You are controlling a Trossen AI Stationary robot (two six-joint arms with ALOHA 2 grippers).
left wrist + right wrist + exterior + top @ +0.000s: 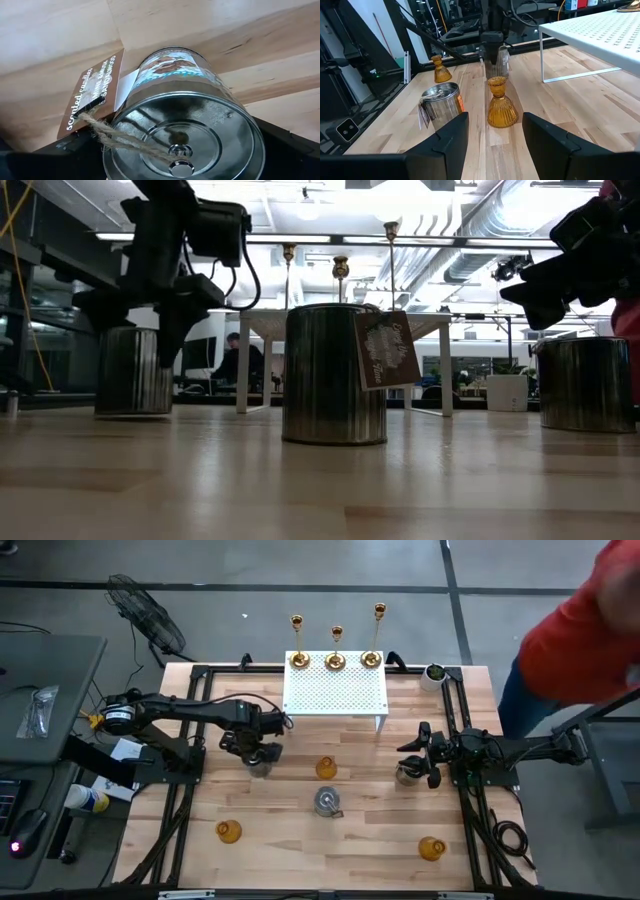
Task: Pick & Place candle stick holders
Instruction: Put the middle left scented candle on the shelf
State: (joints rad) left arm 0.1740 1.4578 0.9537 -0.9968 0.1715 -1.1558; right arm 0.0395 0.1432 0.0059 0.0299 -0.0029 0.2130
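Observation:
Three gold candle stick holders (pixel 336 648) stand by their round bases on a white perforated stand (pixel 335 695). Two silver jars stand on the table, middle (pixel 327 802) and right; a third, the left one, is held just above it. Three amber glass holders (pixel 326 768) (pixel 229 831) (pixel 431 847) stand around them. My left gripper (pixel 258 748) points down over the left jar (pixel 185 130), fingers wide apart on either side of its lid end. My right gripper (pixel 495 135) rests level at the right, open and empty, just above the right jar (pixel 585 385). My left gripper comes from above, with its fingers (pixel 295 145) flanking the left silver jar's lidded top (pixel 250 130). They grip its wall. The jar hangs upright with its bottom just off the table.
A small plant in a white pot (pixel 434 673) sits at the far right corner. The middle jar carries a brown tag (pixel 385 350). A person in a red sleeve (pixel 590 620) stands past the table's right far side. Bare wood lies along the near edge.

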